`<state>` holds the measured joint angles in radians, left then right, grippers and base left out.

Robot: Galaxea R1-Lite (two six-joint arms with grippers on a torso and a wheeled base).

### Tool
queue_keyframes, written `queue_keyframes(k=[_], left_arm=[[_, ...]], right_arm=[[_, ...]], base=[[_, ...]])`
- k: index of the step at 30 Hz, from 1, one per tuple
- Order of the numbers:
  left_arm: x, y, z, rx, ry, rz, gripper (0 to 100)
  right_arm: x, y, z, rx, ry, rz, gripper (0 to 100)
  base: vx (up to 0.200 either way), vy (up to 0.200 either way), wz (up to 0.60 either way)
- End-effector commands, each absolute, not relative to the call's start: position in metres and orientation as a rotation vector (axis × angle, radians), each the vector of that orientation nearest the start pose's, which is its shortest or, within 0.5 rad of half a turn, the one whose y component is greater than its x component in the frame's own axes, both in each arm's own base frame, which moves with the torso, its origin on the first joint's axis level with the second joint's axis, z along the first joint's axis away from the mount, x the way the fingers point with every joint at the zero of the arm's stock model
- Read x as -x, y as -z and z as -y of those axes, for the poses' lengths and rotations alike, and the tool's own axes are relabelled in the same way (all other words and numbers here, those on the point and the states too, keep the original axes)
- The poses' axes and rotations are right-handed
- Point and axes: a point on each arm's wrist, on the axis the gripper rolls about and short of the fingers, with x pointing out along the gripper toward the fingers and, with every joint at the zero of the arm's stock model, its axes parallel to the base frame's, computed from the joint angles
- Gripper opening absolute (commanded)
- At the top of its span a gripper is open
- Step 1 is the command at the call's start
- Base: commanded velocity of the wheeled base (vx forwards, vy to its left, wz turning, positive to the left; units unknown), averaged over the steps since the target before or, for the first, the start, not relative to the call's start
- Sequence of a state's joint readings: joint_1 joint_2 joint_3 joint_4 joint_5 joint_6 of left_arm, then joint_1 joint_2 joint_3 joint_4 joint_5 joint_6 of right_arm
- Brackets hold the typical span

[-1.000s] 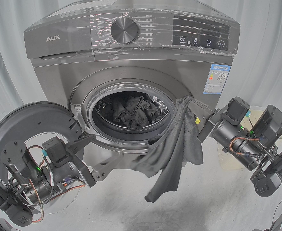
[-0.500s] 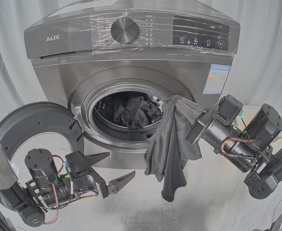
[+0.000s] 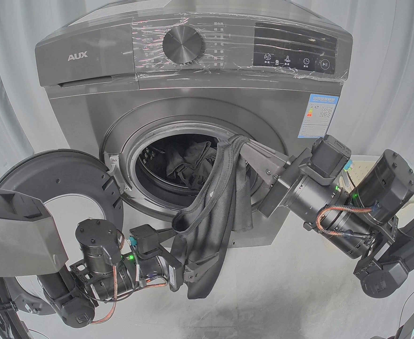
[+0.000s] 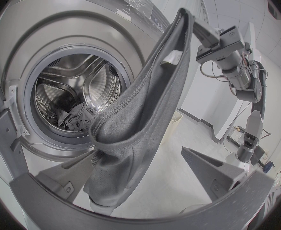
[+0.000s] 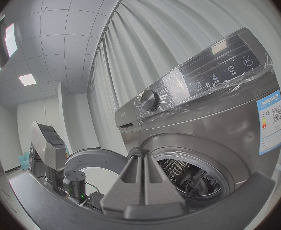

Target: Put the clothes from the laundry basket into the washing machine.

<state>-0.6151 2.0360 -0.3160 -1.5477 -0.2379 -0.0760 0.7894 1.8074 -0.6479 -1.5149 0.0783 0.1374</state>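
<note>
You are facing a grey front-loading washing machine backed by a pale pleated curtain. Its round door is swung fully open towards your left arm, leaving the drum mouth unobstructed. Behind your right arm there is a pale container, possibly the laundry basket, though it is mostly hidden. Dark crumpled clothes lie inside the steel drum. Your right gripper is closed, pinching the top edge of a dark grey garment and holding it just in front of the drum opening, on its right side. The garment is a soft knit with a stitched hem and hangs down in long folds past the lower door rim. Your left gripper sits low in front of the machine with its fingers spread apart, and the hanging cloth drapes between them. The control panel has a round dial under clear film, with small print beside it. A blue and white label is stuck on the machine's front.
</note>
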Motion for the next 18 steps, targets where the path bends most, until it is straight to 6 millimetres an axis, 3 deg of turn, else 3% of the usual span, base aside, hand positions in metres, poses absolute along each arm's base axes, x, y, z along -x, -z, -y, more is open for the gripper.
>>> queue_keyframes(k=[1,9,18], left_arm=[[-0.235,-0.056,0.172,0.029,0.841,-0.232,100],[-0.245,-0.045,0.180,0.011,0.842,-0.236,100],[-0.275,-0.031,0.198,0.023,0.842,-0.197,100]], right_arm=[[-0.211,-0.198,-0.221,-0.260,-0.895,0.288,0],[-0.209,-0.200,-0.226,-0.268,-0.904,0.295,0],[-0.205,-0.202,-0.229,-0.277,-0.903,0.298,0]], base=[[0.000,0.000,0.00],[0.000,0.000,0.00],[0.000,0.000,0.00]])
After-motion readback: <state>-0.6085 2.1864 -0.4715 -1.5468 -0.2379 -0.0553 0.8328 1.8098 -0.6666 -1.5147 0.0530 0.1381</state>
